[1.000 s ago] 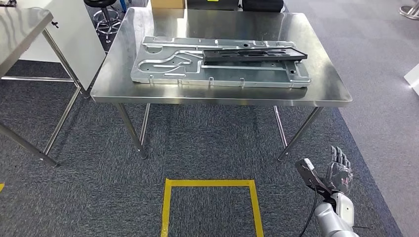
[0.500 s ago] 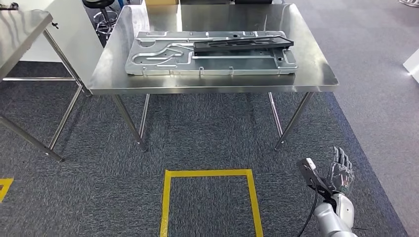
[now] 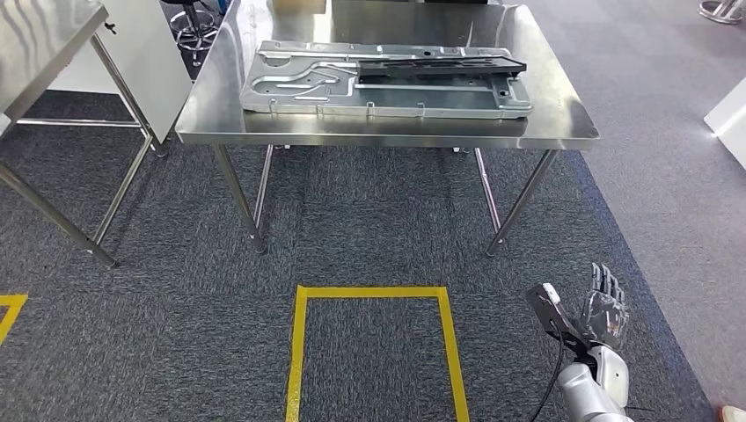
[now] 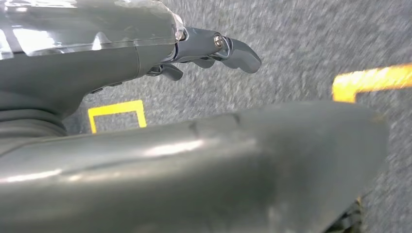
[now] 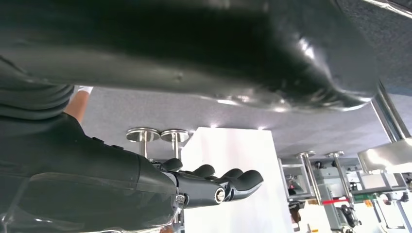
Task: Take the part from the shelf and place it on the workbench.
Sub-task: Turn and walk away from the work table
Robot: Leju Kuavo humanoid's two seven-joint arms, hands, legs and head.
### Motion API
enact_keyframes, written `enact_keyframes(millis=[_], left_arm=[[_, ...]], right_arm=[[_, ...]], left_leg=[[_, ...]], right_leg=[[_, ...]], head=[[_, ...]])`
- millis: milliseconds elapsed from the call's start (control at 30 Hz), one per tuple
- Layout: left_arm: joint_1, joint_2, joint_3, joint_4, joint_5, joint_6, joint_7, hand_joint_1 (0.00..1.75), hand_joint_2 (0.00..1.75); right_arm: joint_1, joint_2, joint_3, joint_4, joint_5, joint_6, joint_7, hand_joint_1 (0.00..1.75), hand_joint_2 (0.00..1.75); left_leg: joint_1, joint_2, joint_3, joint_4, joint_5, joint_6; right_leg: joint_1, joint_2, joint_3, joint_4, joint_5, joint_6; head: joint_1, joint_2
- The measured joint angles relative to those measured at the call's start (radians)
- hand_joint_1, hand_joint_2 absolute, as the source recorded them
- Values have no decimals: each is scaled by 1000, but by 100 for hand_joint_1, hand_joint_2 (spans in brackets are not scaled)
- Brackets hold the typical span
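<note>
1. Steel tables: 2. One tabletop (image 3: 563, 105) straight ahead, a second one (image 3: 35, 44) at the left edge.
2. Parts on the centre tabletop: 2. One large grey stamped metal panel (image 3: 308, 88), one long black part (image 3: 440, 65) lying on top of it.
3. Yellow tape outlines on the carpet: 2. One full rectangle (image 3: 299, 352) in front, one corner piece (image 3: 10, 308) at far left.
4. Robot hands: 2. Right hand (image 3: 603, 309) and left hand (image 4: 214, 48), each with fingers apart, holding nothing.

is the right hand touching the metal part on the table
Apart. In the head view the right hand hangs low over the carpet, with a wide stretch of floor between it and the metal part lying on the table.
</note>
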Motion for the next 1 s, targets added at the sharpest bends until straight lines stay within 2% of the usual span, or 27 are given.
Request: enact_keyframes(millis=[33, 67, 100, 133, 167, 200, 233, 300, 333, 367, 400, 433, 467, 500, 533, 567, 600, 633, 667, 700, 733, 767, 833, 867, 900, 967, 1000], left_arm=[[1, 0, 0, 0, 0, 0, 0, 0, 0], [1, 0, 0, 0, 0, 0, 0, 0, 0], [1, 0, 0, 0, 0, 0, 0, 0, 0], [1, 0, 0, 0, 0, 0, 0, 0, 0], [1, 0, 0, 0, 0, 0, 0, 0, 0], [0, 0, 0, 0, 0, 0, 0, 0, 0], [-1, 0, 0, 0, -1, 0, 0, 0, 0], [0, 0, 0, 0, -1, 0, 0, 0, 0], [0, 0, 0, 0, -1, 0, 0, 0, 0], [1, 0, 0, 0, -1, 0, 0, 0, 0], [2, 0, 0, 0, -1, 0, 0, 0, 0], [2, 0, 0, 0, -3, 0, 0, 0, 0], [2, 0, 0, 0, -10, -2, 2, 0, 0], [1, 0, -1, 0, -23, -6, 7, 0, 0], [0, 0, -2, 0, -40, -10, 14, 0, 0], [-2, 1, -3, 0, -55, -15, 21, 0, 0], [-4, 2, -3, 0, -65, -18, 27, 0, 0], [-4, 4, -4, 0, -69, -19, 29, 0, 0], [-4, 8, -4, 0, -70, -21, 29, 0, 0], [-3, 11, -4, 0, -70, -21, 27, 0, 0], [-2, 15, -4, 0, -69, -22, 25, 0, 0], [-3, 19, -4, 0, -69, -24, 24, 0, 0], [-6, 23, -4, 0, -67, -25, 23, 0, 0], [-8, 25, -4, 0, -64, -25, 23, 0, 0], [-8, 26, -4, 0, -61, -24, 22, 0, 0], [-9, 27, -4, 0, -54, -22, 19, 0, 0], [-9, 27, -4, 0, -52, -22, 16, 0, 0]], right_arm=[[1, 0, 0, 0, 0, 0, 0, 0, 0], [2, 0, 0, 0, 0, 0, 0, 0, 0], [1, 1, 0, 0, 0, 0, 0, 0, 0], [1, 0, 0, 0, 0, 0, 0, 0, 0], [-1, 0, 0, -1, 0, 0, 0, 0, 0], [-2, 0, 0, -1, 0, 0, 0, 0, 0], [-4, 0, 0, -2, 0, 0, 0, 0, 0], [-4, 0, -1, -3, 0, 0, 0, 0, 0], [-4, 0, -2, -3, 0, 0, 0, 0, 44], [-5, 1, -2, -3, 0, 0, 0, 0, 87], [-5, 2, -2, -3, 0, 0, 0, 0, 131], [-4, 2, -2, -3, 1, 3, 4, 0, 175], [1, 5, -3, 1, 6, 19, 23, 0, 175], [14, 14, -4, 19, 18, 41, 68, 0, 175], [35, 25, -7, 49, 43, 57, 147, 0, 175], [67, 36, -12, 79, 88, 65, 261, 0, 175], [111, 47, -19, 97, 152, 57, 382, 0, 175], [157, 49, -31, 96, 223, 43, 486, 0, 175], [192, 43, -49, 80, 288, 34, 549, 0, 175], [210, 23, -76, 64, 334, 28, 556, 0, 175], [206, -12, -110, 55, 357, 21, 517, 0, 131], [190, -54, -147, 50, 368, 13, 456, 0, 87], [155, -138, -214, 49, 383, 1, 349, 0, 0], [141, -167, -235, 48, 395, -1, 327, 0, 0], [127, -191, -250, 48, 410, -1, 321, 0, 0], [106, -209, -261, 46, 435, -1, 330, 0, 0], [99, -210, -262, 45, 443, -1, 336, 0, 0]], left_leg=[[-1, 0, -14, 2, 9, -1], [-1, 0, -26, 3, 17, -3], [-1, 0, -37, 5, 24, -5], [-2, 0, -45, 7, 31, -7], [-3, 0, -51, 9, 36, -10], [-4, 1, -56, 10, 42, -15], [-5, 1, -58, 10, 49, -20], [-6, 2, -61, 8, 61, -32], [-5, 1, -65, 12, 58, -38], [-5, 0, -73, 29, 38, -44], [-4, -1, -86, 65, 1, -50], [-2, -2, -104, 120, -48, -54], [0, -2, -123, 187, -97, -58], [2, -2, -136, 248, -129, -61], [4, -2, -137, 287, -138, -65], [7, -2, -121, 294, -125, -68], [10, -2, -88, 266, -99, -70], [10, -4, -42, 209, -72, -68], [8, -7, 5, 138, -58, -64], [3, -10, 44, 72, -59, -57], [-1, -12, 67, 27, -67, -49], [-5, -13, 74, 2, -75, -42], [-4, -9, 67, -7, -67, -25], [-2, -6, 61, -8, -58, -16], [1, -3, 54, -10, -47, -8], [2, 2, 33, -10, -27, 0], [2, 3, 21, -9, -17, 2]], right_leg=[[0, 0, 1, 32, -3, 1], [0, 0, 20, 27, 13, 1], [0, 0, 60, -17, 39, -2], [0, 0, 113, -87, 61, -6], [3, 0, 167, -166, 70, -12], [6, 0, 207, -227, 72, -19], [10, 1, 230, -265, 68, -25], [12, 2, 230, -282, 72, -40], [10, 1, 226, -287, 80, -47], [8, 0, 220, -290, 90, -55], [5, -2, 212, -293, 101, -62], [5, -3, 201, -292, 110, -67], [5, -2, 187, -290, 118, -70], [6, -1, 174, -288, 126, -69], [6, -2, 164, -286, 133, -68], [7, -6, 155, -283, 138, -65], [8, -13, 147, -278, 142, -62], [9, -21, 137, -271, 144, -59], [8, -26, 124, -261, 147, -55], [5, -24, 109, -251, 152, -50], [1, -17, 95, -242, 159, -43], [-2, -9, 84, -238, 169, -34], [-7, 3, 75, -241, 183, -17], [-7, 4, 71, -235, 173, -10], [-7, 5, 63, -212, 145, -5], [-8, 5, 30, -106, 49, 3], [-9, 5, 14, -43, 11, 6]], head=[[0, 0], [0, 0], [0, 0], [0, 0], [0, 0], [0, 0], [0, 0], [0, 0], [0, 0], [0, 0], [0, 0], [0, 0], [0, 0], [0, 0], [0, 0], [-1, 0], [0, 0], [0, 0], [0, 0], [0, 0], [0, 0], [0, 0], [0, 0], [0, 0], [0, 0], [0, 0], [0, 0]])
